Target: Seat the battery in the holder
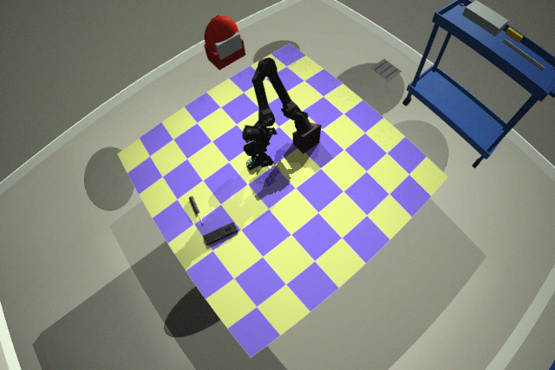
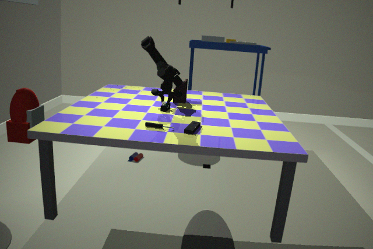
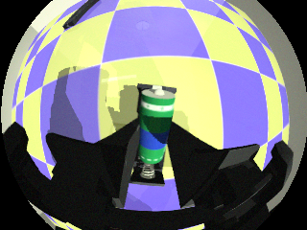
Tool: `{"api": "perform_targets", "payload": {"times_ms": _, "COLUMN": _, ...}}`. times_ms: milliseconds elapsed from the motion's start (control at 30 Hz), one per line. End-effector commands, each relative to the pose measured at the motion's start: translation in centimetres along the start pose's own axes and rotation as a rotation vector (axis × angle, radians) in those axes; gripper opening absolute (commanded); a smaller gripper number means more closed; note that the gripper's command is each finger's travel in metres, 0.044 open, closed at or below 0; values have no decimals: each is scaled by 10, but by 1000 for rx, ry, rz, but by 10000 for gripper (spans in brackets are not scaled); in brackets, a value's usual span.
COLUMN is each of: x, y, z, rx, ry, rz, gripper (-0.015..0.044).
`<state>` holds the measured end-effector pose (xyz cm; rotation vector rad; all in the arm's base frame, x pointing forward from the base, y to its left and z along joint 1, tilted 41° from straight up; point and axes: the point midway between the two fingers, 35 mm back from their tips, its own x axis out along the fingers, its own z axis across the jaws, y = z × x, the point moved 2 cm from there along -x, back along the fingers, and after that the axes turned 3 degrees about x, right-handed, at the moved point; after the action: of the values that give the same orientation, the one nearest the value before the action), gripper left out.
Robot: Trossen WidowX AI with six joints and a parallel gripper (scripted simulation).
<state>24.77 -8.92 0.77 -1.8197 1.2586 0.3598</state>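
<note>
The battery (image 3: 154,126), green with a blue band and a white ring, is between the fingers of my gripper (image 3: 153,124) (image 1: 258,158) (image 2: 165,103), which is shut on it. The black holder (image 3: 153,181) (image 2: 165,108) is under the battery on the table. In the wrist view the coil spring (image 3: 148,172) shows at the holder's near end, by the battery's flat end. The terminal end points to the far end, where the dark lip (image 3: 171,89) shows just behind it. The terminal end looks higher than the lip, not under it. Contact with the spring is unclear.
A black screwdriver (image 1: 193,204) (image 2: 154,125) and a dark oblong box (image 1: 219,233) (image 2: 192,127) lie on the checkered table (image 1: 273,312) (image 2: 256,134), away from the holder. The arm's base (image 1: 307,138) (image 2: 180,93) stands close to the gripper.
</note>
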Motion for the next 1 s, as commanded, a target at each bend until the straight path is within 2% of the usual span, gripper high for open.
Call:
{"api": "perform_targets", "payload": {"times_ms": 0, "x": 0, "y": 4, "z": 1, "rx": -4, "ry": -4, "rz": 1, "gripper": 87}}
{"api": "perform_targets", "payload": {"times_ms": 967, "x": -6, "y": 21, "z": 0, "rx": -6, "ry": -6, "rz": 2, "gripper": 87}}
